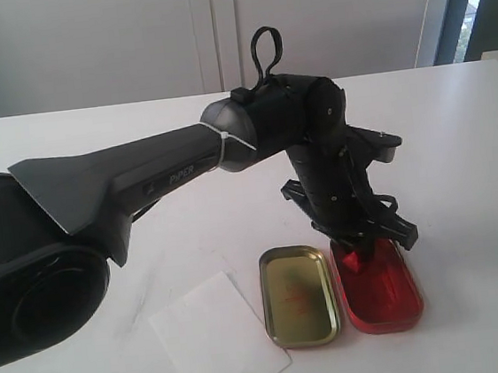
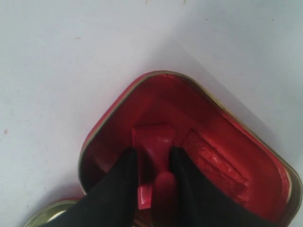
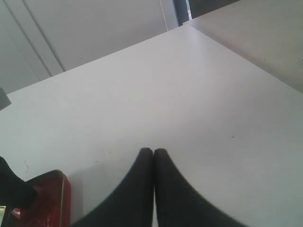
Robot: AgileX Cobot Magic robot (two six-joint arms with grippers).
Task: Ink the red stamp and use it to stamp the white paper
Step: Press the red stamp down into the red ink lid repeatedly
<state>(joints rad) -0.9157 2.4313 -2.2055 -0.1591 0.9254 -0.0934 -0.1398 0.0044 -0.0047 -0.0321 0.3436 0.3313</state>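
Observation:
The red stamp (image 2: 152, 140) stands base-down inside the oval red ink pad tin (image 2: 116, 111), and my left gripper (image 2: 152, 153) is shut on its narrow handle. In the exterior view the left arm reaches across, its gripper (image 1: 355, 245) pointing down into the far end of the tin (image 1: 388, 301), where the stamp (image 1: 353, 258) shows dark red. The white paper (image 1: 216, 341) lies flat near the front, left of the tin. My right gripper (image 3: 153, 152) is shut on nothing, above bare table to one side of the tin (image 3: 49, 201); it is out of the exterior view.
The gold-coloured oval tin lid (image 1: 298, 295) lies open side up between the paper and the tin, touching the tin's side. The white table (image 1: 457, 129) runs back to a pale wall. The left arm's dark body (image 1: 124, 186) spans the left half of the exterior view.

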